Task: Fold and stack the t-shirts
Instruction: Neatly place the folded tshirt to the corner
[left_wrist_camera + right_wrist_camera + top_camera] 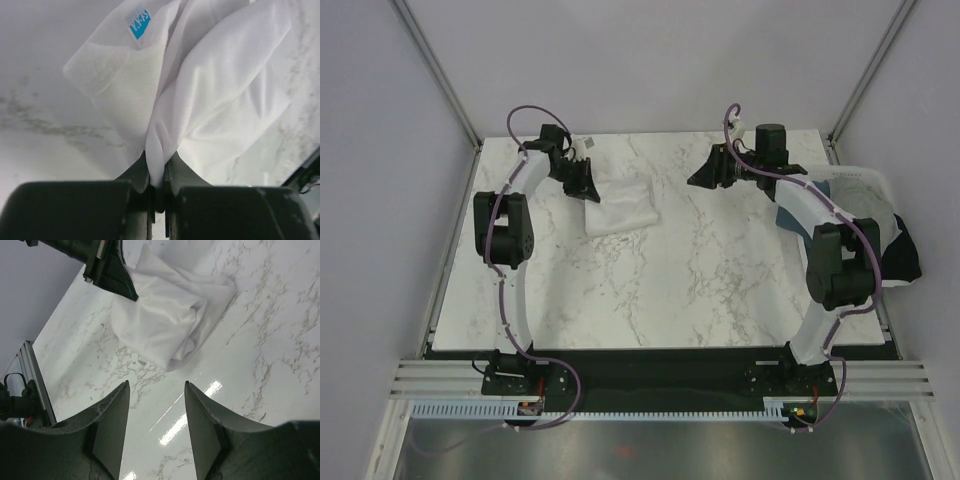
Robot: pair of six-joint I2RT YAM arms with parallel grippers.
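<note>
- Folds of a thin, soft white t-shirt [622, 208] lie in a roughly rectangular bundle on the far-left part of the grey-veined white marble tabletop [720, 290]. Sleeves, collar and hem cannot be told apart in the bundle from above.
- In the top view its longer side runs roughly from left to right.
- In the left wrist view the shirt [220, 85] fans out from the grip. A small blue label with white lettering [138, 24] sits on a ribbed band at the end farthest from the fingers. The letters are too blurred to read.
- The left gripper [582, 180] has its jaws pressed together on a narrow ridge of the white cloth [159, 175], which hides the fingertips.
- The right gripper [708, 172] hangs over the far middle of the table, well apart from the shirt. Its fingers [112, 430] stand apart with only bare marble between them. The shirt [165, 325] and the left gripper [112, 275] lie beyond.
- At the table's right edge a teal-blue cloth [788, 213] and a black cloth [907, 258] show. The right arm covers part of the teal-blue cloth, so its full shape cannot be made out; the black cloth shows clear of the arm.
</note>
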